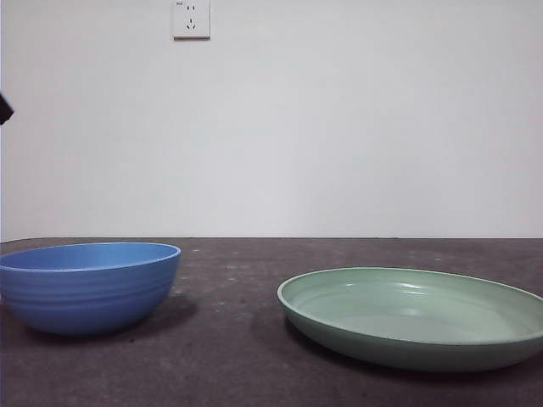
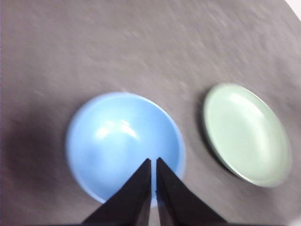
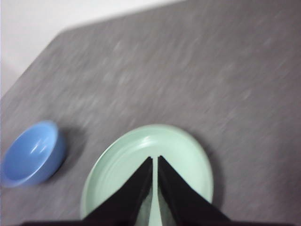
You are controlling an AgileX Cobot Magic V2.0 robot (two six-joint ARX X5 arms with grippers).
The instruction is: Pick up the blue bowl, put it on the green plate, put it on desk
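Observation:
The blue bowl (image 1: 89,287) stands upright on the desk (image 1: 229,339) at the left, empty. To its right lies the green plate (image 1: 416,316), also empty, a gap apart from the bowl. High above the bowl (image 2: 123,143) hangs my left gripper (image 2: 154,161), shut with nothing in it; the plate (image 2: 245,133) shows beside the bowl there. My right gripper (image 3: 155,160) is held high over the plate (image 3: 141,165), jaws shut and empty, with the bowl (image 3: 32,153) off to one side. In the front view only a black tip (image 1: 4,108) shows at the left edge.
A white wall with a power socket (image 1: 191,19) stands behind the desk's far edge. Bare desk surface lies between bowl and plate and in front of them.

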